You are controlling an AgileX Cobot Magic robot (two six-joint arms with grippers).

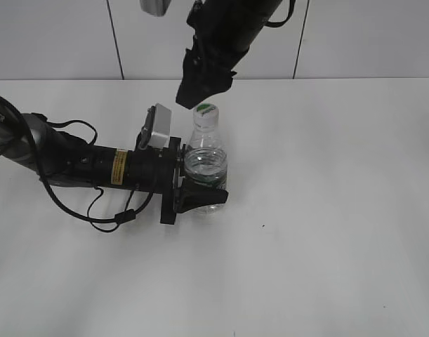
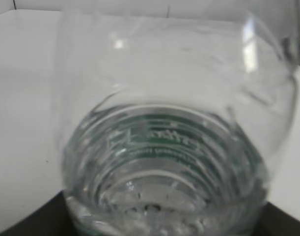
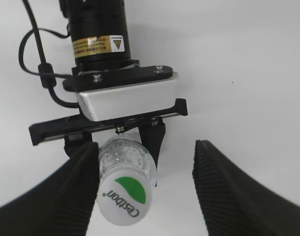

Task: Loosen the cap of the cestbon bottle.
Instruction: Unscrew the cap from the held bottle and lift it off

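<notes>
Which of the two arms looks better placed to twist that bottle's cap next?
The right one. Its gripper hangs open just above the cap, fingers on either side of it. The left gripper is busy clamping the cestbon bottle around its body, steadying it upright.

Left arm: lies low and level, reaching in from the left, wrist horizontal. Its left gripper points sideways; the two fingers stand one on either side of the cestbon bottle, closed against its lower body.

Right arm: descends steeply from above. Its right gripper points downward with the fingers spread wide; the cap lies between them, close to the left-hand finger in the wrist view, well apart from the other.
</notes>
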